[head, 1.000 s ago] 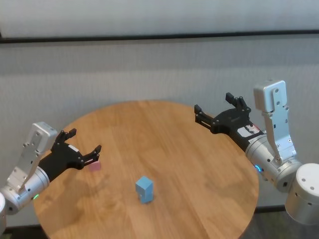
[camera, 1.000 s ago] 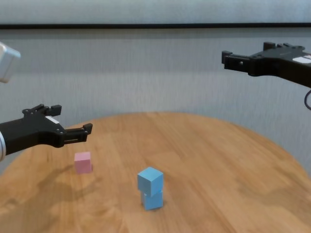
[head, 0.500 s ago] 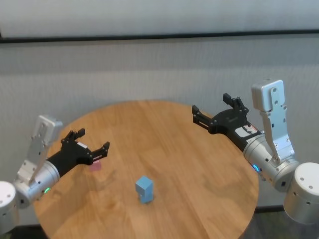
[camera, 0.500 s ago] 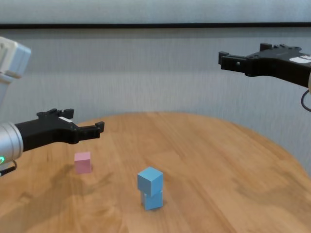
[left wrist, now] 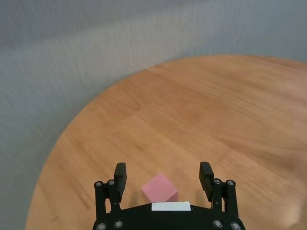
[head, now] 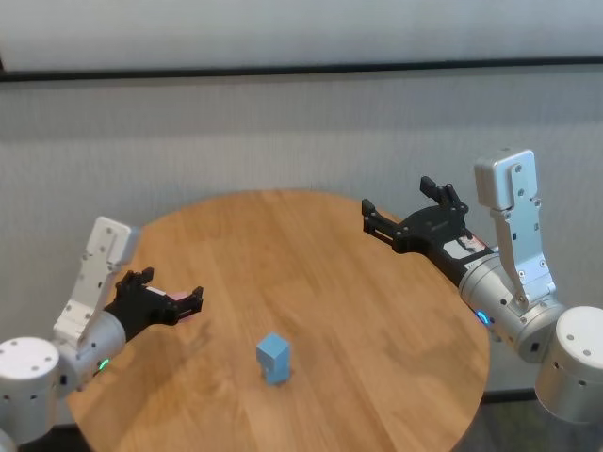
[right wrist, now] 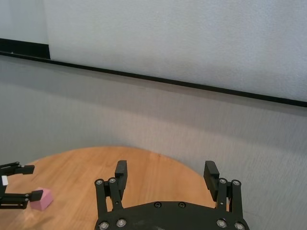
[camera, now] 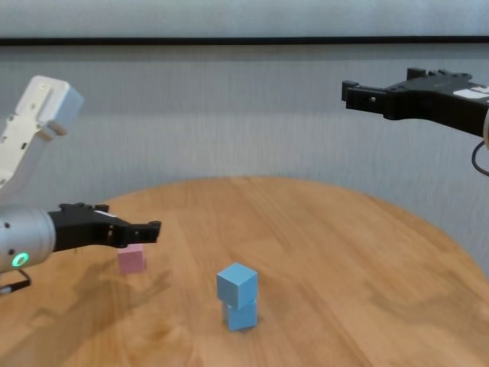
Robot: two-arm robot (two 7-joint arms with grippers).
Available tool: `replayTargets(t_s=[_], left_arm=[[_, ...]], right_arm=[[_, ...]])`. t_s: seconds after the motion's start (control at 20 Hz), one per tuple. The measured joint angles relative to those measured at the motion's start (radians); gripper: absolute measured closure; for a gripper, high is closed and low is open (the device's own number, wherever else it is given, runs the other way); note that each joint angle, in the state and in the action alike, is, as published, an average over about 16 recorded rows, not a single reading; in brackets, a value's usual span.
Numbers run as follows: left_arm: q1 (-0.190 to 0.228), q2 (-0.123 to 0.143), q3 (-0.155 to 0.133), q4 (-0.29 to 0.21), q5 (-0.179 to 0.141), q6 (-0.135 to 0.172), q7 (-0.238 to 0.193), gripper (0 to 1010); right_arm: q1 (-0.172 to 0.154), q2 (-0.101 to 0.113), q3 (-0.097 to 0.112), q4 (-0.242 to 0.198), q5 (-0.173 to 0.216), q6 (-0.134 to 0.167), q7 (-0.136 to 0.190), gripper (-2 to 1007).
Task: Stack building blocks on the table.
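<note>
Two light blue blocks are stacked, one [head: 272, 349] on top of the other [camera: 241, 316], near the front middle of the round wooden table [head: 377, 311]. The pale pink block [camera: 131, 261] lies on the table to the left; it also shows in the left wrist view [left wrist: 159, 188]. My left gripper [head: 174, 294] is open, just above the pink block, with its fingers [left wrist: 120, 173] spread to either side of it and not touching. My right gripper [head: 396, 202] is open and empty, held high over the table's far right edge.
A grey wall with a dark rail [head: 301, 68] stands behind the table. The table's edge curves close by the pink block [left wrist: 53, 158]. Bare wood lies between the stack and the right arm.
My left arm has swung in and lowered, bringing its open gripper down over the pink block. The right gripper has hardly moved. The blocks have not moved.
</note>
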Motion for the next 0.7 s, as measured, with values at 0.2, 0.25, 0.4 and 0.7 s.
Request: replayTargets(t_s=[0.2, 0.25, 0.4, 0.7], left_arm=[[0.007, -0.018, -0.009, -0.022, 0.013, 0.069, 0.044, 10], [0.007, -0.022, -0.012, -0.025, 0.016, 0.081, 0.052, 10], [0.007, -0.039, -0.020, -0.028, 0.022, 0.111, 0.076, 10], [0.000, -0.078, -0.041, -0.008, 0.027, 0.152, 0.114, 10]], right_arm=[[0.000, 0.000, 0.000, 0.000, 0.001, 0.001, 0.000, 0], [0.001, 0.000, 0.000, 0.000, 0.001, 0.002, 0.000, 0], [0.001, -0.001, -0.001, -0.001, 0.002, 0.002, 0.001, 0], [0.001, -0.001, -0.001, -0.001, 0.003, 0.003, 0.001, 0]])
